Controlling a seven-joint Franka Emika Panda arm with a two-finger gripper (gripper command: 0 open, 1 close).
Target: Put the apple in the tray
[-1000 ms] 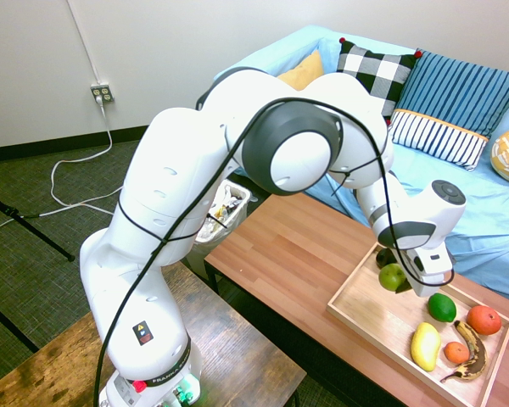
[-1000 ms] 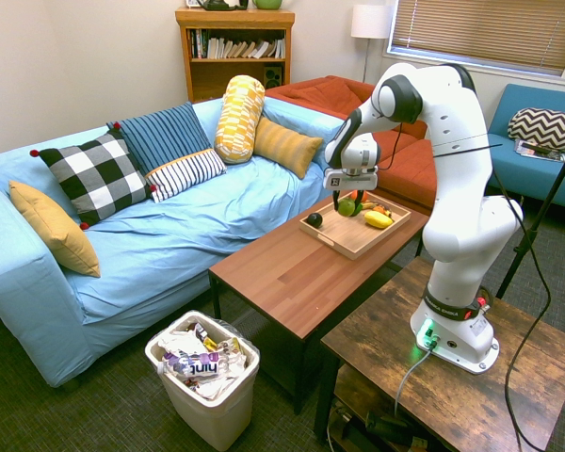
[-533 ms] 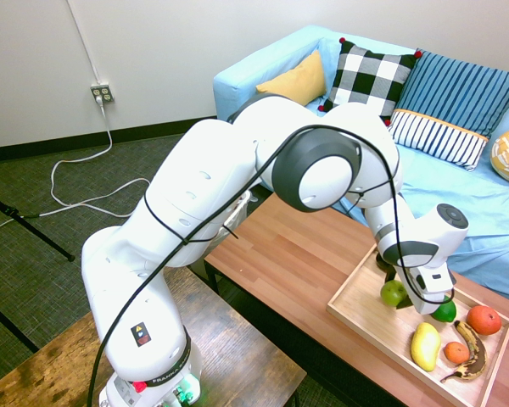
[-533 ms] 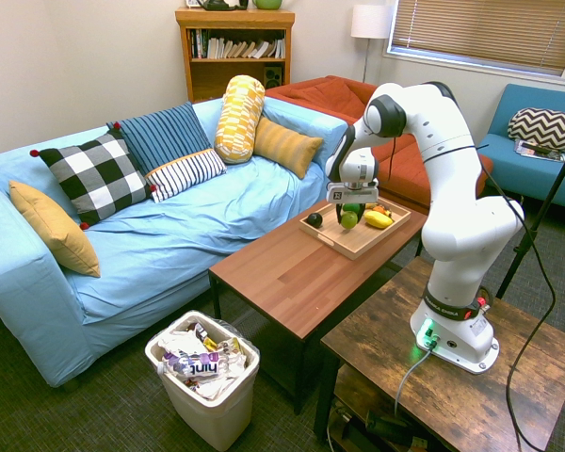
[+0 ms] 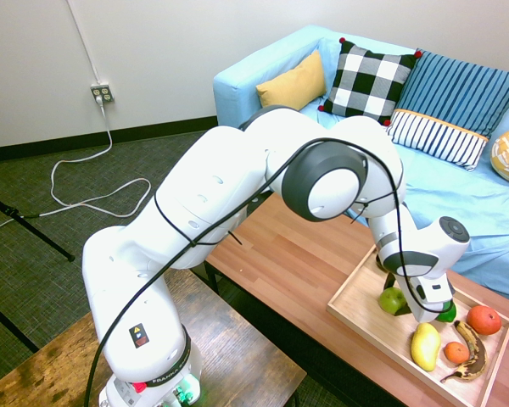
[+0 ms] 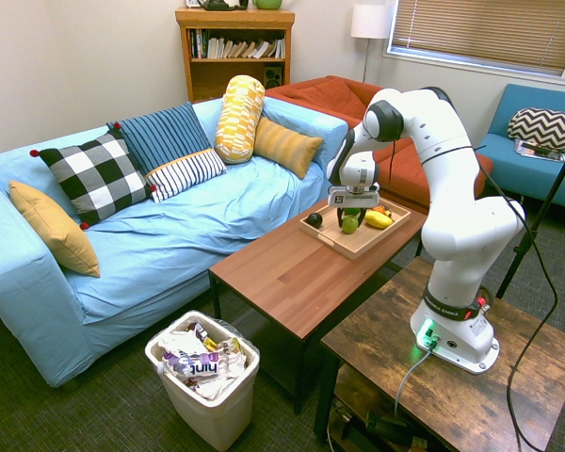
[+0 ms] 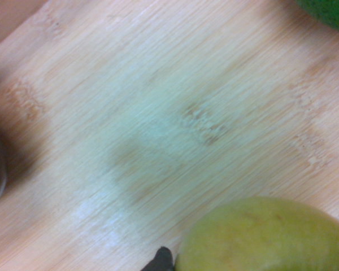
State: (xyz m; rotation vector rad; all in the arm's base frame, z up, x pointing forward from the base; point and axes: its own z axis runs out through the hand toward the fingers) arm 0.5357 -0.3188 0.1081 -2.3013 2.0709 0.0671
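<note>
Hand (image 5: 398,297): clenched on apple (image 5: 392,299) | fingers against its sides | over tray (image 5: 365,315)

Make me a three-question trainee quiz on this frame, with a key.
1. Which fruit does the robot's white hand hold at the shallow light-wood tray?
2. True or false: the large round red-orange fruit lies outside the tray.
3. Fill in the colour: a small round ___ fruit lies between the plump yellow oblong fruit and the brown-blotched banana.

Key:
1. The round yellow-green apple
2. False
3. Orange
</note>
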